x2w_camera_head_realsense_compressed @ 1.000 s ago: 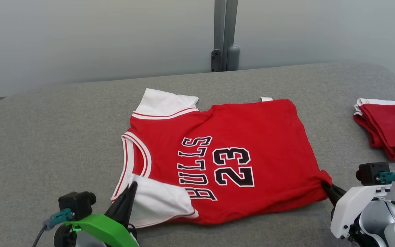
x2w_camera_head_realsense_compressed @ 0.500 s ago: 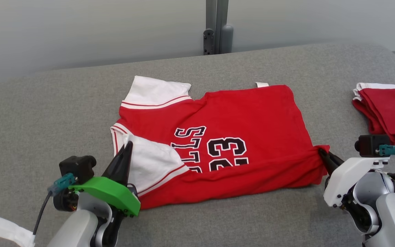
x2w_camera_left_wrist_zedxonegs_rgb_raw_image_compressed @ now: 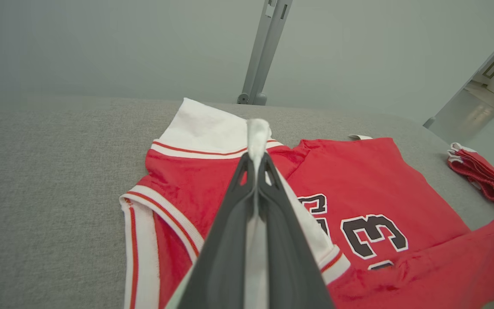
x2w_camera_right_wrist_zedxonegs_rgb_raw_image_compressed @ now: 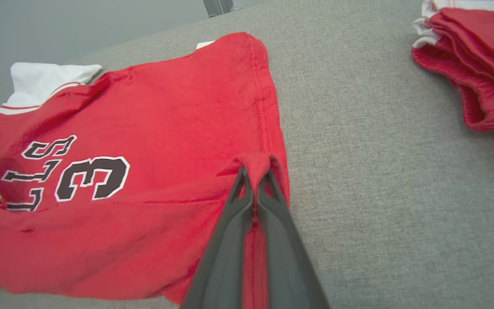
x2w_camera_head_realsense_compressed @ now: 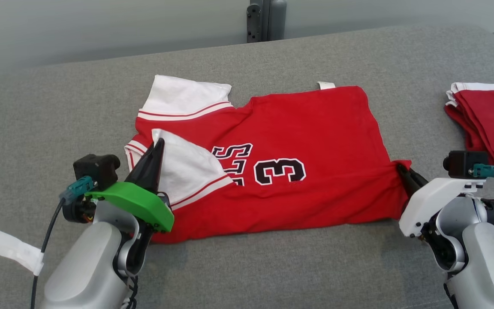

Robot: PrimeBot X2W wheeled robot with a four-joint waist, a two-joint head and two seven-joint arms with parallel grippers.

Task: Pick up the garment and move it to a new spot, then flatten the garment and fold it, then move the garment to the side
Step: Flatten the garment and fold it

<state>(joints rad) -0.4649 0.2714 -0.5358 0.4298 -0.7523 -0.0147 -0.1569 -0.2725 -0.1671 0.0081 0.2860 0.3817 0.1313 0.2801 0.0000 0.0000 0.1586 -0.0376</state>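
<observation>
The garment (x2w_camera_head_realsense_compressed: pixel 307 128) is a red jersey with white sleeves and black lettering, spread on the grey table (x2w_camera_head_realsense_compressed: pixel 58 107). Its near long edge is lifted and doubled over toward the far side, covering part of the number. My left gripper (x2w_camera_head_realsense_compressed: pixel 158 146) is shut on the near white sleeve (x2w_camera_left_wrist_zedxonegs_rgb_raw_image_compressed: pixel 257 128) at the jersey's left end. At the right end my right gripper (x2w_camera_head_realsense_compressed: pixel 400 168) is shut on the near red hem corner (x2w_camera_right_wrist_zedxonegs_rgb_raw_image_compressed: pixel 257 165). The far sleeve (x2w_camera_head_realsense_compressed: pixel 182 96) lies flat.
A folded red and white pile (x2w_camera_head_realsense_compressed: pixel 487 116) lies at the table's right edge, close behind my right wrist. A strip of white tape (x2w_camera_head_realsense_compressed: pixel 9 249) hangs at the lower left. A grey post (x2w_camera_head_realsense_compressed: pixel 266 19) stands behind the table's far edge.
Both grippers have carried the near edge of the jersey away from me, folding it over the lettering. The camera has tilted down, so the whole scene sits higher in view.
</observation>
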